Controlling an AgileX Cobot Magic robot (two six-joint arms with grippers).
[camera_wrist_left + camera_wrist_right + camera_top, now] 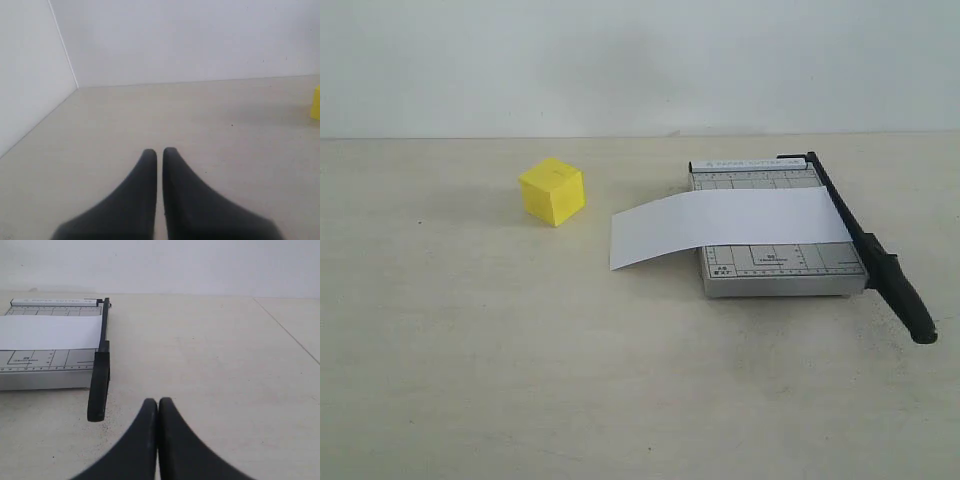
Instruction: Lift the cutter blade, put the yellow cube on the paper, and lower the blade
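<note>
The cutter blade (865, 245) lies lowered along the right edge of the grey gridded base (775, 270), its thick handle (98, 385) reaching past the base's front. The white paper (720, 225) lies across the base and overhangs its left side. The yellow cube (552, 190) stands on the table left of the paper; only its edge (315, 102) shows in the left wrist view. My left gripper (159, 151) is shut and empty over bare table. My right gripper (158, 401) is shut and empty, close to the handle's end. Neither gripper appears in the exterior view.
A white wall stands behind the table (620, 380). In the left wrist view a side wall (30, 75) meets the table at a corner. A seam line (285, 327) crosses the tabletop in the right wrist view.
</note>
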